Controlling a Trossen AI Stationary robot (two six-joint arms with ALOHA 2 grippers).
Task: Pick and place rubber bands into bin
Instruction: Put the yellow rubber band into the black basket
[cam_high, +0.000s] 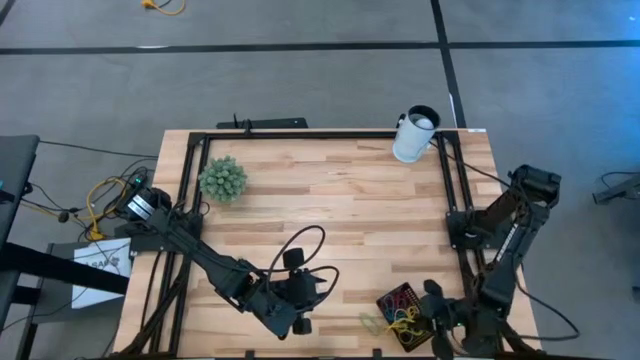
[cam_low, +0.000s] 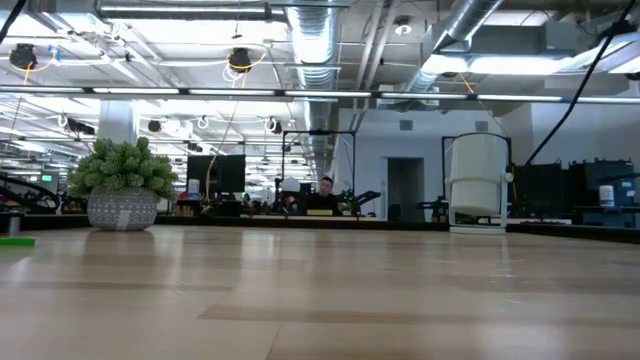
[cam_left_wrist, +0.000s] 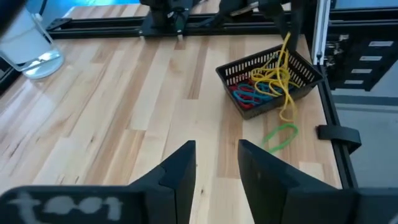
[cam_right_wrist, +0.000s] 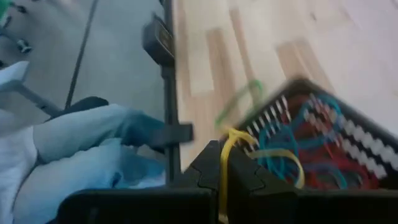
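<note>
The black bin (cam_left_wrist: 270, 78) stands near the table's near right corner and also shows in the high view (cam_high: 398, 300). It holds red, blue and yellow rubber bands. One green band (cam_left_wrist: 281, 135) lies flat on the wood beside the bin. My right gripper (cam_right_wrist: 225, 163) is just above the bin's edge and is shut on a yellow rubber band (cam_left_wrist: 283, 59). My left gripper (cam_left_wrist: 217, 168) is open and empty above bare wood, to the left of the bin, and also shows in the high view (cam_high: 318, 292). My right gripper pinches a yellow rubber band (cam_right_wrist: 222, 177) between its two shut fingers, coming from above and slanting down toward the bin. The band hangs slack below the fingers. Its lower loops (cam_left_wrist: 287, 99) lie in the bin and trail over the bin's rim.
A small green plant in a pot (cam_high: 222, 178) stands at the far left and a white cup (cam_high: 415, 132) at the far right. Black frame rails (cam_high: 455, 190) run along the table's edges. A person's leg (cam_right_wrist: 93, 146) shows beside the table.
</note>
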